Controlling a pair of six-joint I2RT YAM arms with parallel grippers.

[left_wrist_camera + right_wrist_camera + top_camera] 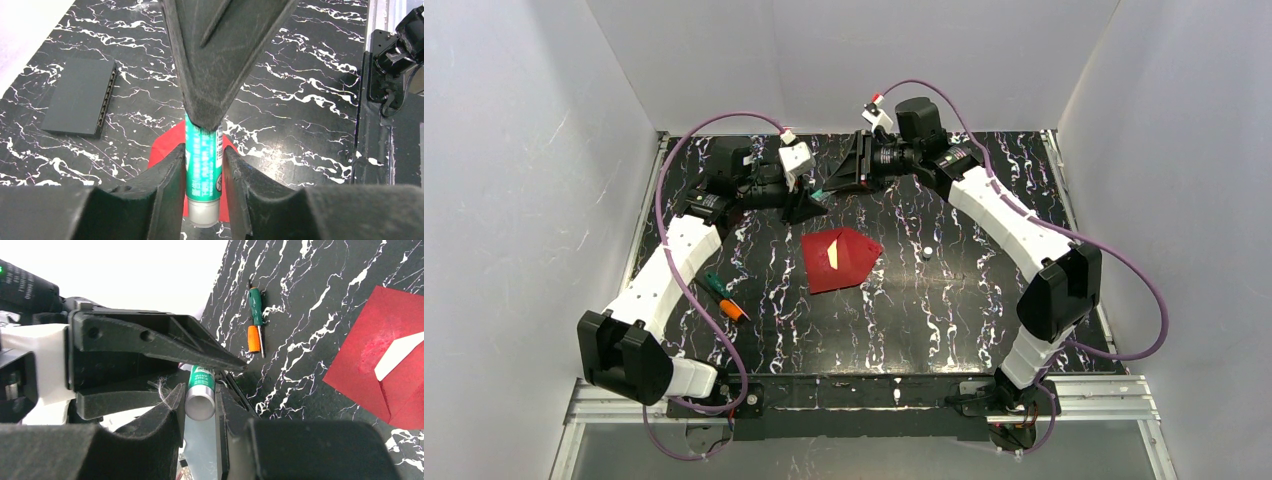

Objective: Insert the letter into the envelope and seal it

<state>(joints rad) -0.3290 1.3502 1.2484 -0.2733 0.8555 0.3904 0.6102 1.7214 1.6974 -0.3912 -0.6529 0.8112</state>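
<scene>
The dark red envelope (pixel 839 262) lies flat mid-table with its pointed flap open. A strip of the white letter (pixel 832 254) shows inside it. Both grippers meet above the back of the table on a green glue stick (pixel 817 193). My left gripper (pixel 202 155) is shut on the stick's green body (pixel 202 165), near its whitish end. My right gripper (pixel 200 396) is shut on the other, silvery end (pixel 200 399). In the right wrist view the envelope (pixel 370 365) and letter (pixel 400 351) lie off to the right. The envelope (pixel 165 147) also shows behind the stick.
A green and an orange screwdriver (pixel 724 297) lie left of the envelope, also in the right wrist view (pixel 255 320). A small white cap (pixel 929 251) sits to the envelope's right. A dark ribbed block (pixel 80 97) lies flat on the black marbled table (pixel 944 320). White walls surround the table.
</scene>
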